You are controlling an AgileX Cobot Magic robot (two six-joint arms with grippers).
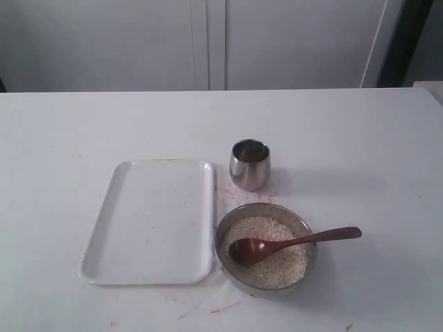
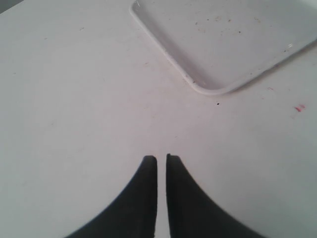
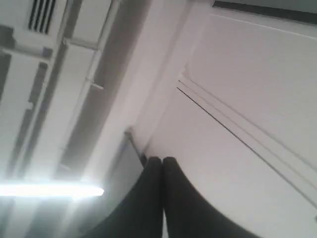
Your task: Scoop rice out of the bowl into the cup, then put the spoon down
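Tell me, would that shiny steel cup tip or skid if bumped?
The cup looks polished and rounded, so it would probably be slippery to hold. It seems empty, so likely light and quick to skid on the smooth table. Its body tapers toward the base, so a high push might tip it.

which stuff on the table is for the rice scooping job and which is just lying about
For the job: rice, metal bowl, steel cup, wooden spoon.
Lying about: white tray.
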